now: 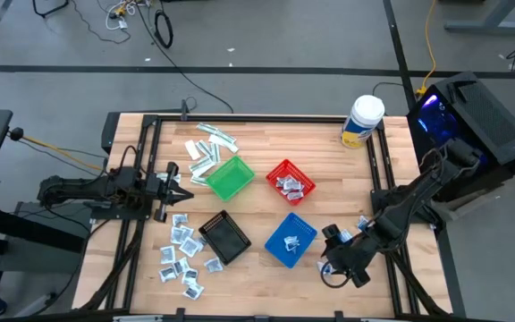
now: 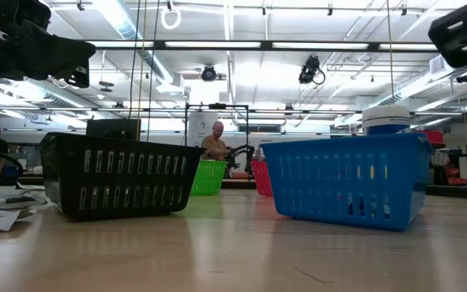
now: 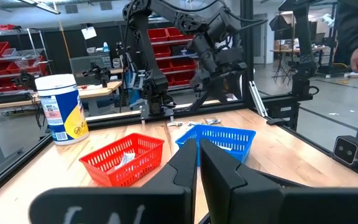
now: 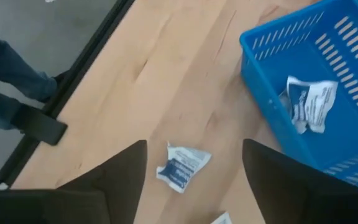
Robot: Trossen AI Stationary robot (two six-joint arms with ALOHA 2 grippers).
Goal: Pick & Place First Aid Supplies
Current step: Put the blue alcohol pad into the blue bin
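The first aid supplies lie scattered: narrow strips (image 1: 209,143) at the far left and squarish white-and-blue sachets (image 1: 182,255) at the near left. More sachets lie in the red basket (image 1: 291,182) and the blue basket (image 1: 291,240). My right gripper (image 1: 333,261) hangs open, tilted down, near the table's front right beside the blue basket (image 4: 328,87). A loose sachet (image 4: 180,165) lies flat on the wood just beyond its spread fingers (image 4: 194,144), untouched. My left gripper (image 1: 173,183) waits shut and level at the table's left, by the green basket (image 1: 230,177).
A black basket (image 1: 224,238) stands left of the blue one. A white-lidded, yellow-labelled tub (image 1: 362,121) stands at the far right. A few packets (image 1: 365,224) lie near the right arm. A person's legs (image 4: 5,81) stand on the floor beside the table edge.
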